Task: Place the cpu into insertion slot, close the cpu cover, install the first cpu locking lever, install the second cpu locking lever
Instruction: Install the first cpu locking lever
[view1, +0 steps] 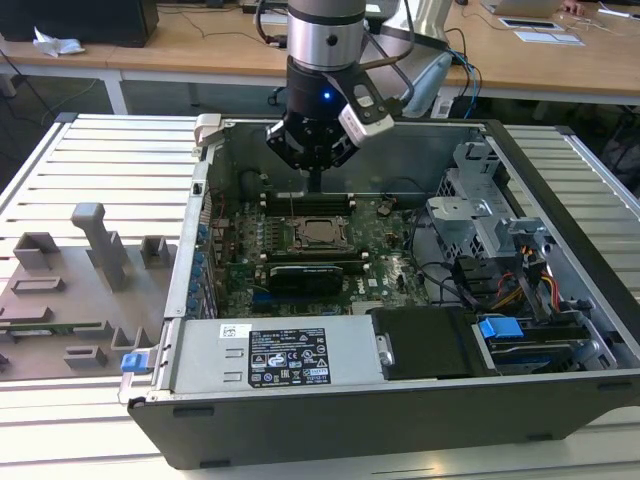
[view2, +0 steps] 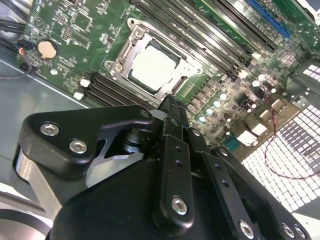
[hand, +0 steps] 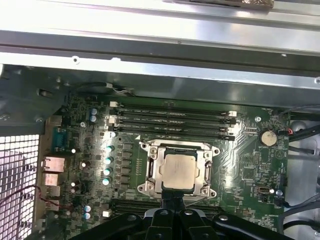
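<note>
Closed end effector (view2: 172, 106) poised at the edge of a seated cpu (hand: 178, 170) inside an open computer case (view1: 400, 410) on the worktop (view1: 100, 150).

Pinched narrow in both wrist views, gripping nothing, tip aimed down just beside one edge of the cover (hand: 151, 172). Likely kept closed to serve as a slim pusher in the tight space by the memory slots (hand: 170, 120), not for grasping. Cpu lying flat in the insertion slot (hand: 176, 150) on the green board (hand: 240, 165), silver top showing through the cover window. Cover apparently folded down flat around the chip to clamp it in place. Cannot tell whether either locking lever is hooked.
</note>
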